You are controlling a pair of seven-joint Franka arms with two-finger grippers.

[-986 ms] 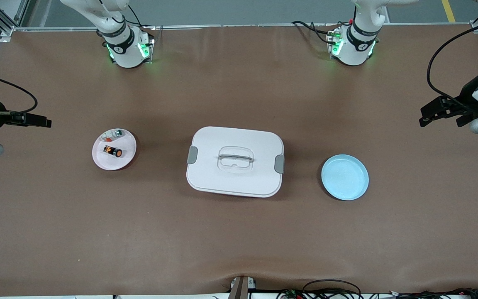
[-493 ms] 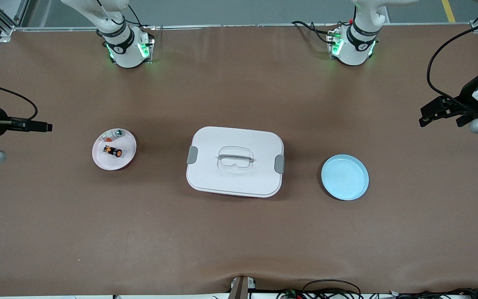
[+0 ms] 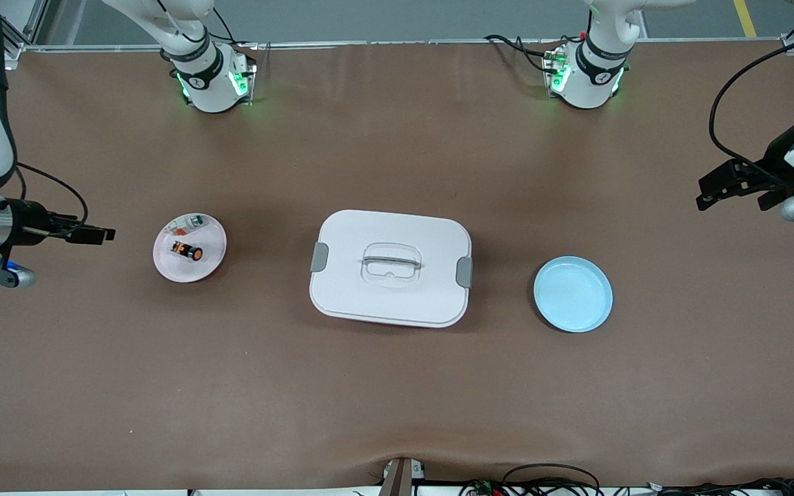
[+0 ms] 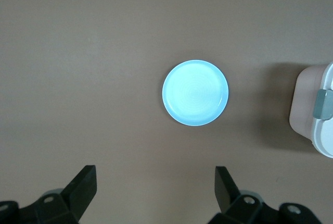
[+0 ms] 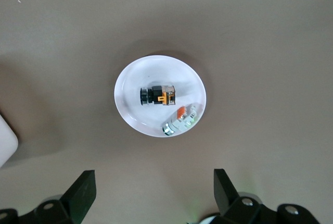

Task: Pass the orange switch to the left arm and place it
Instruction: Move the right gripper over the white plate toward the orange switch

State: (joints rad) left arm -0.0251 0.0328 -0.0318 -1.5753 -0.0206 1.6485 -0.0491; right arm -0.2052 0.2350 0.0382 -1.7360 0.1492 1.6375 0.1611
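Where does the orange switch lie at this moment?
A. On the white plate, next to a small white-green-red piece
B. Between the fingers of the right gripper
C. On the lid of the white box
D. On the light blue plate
A. The orange switch lies on the white plate beside the small white-green-red piece; the right gripper hangs open, apart from the plate, at the right arm's end of the table.
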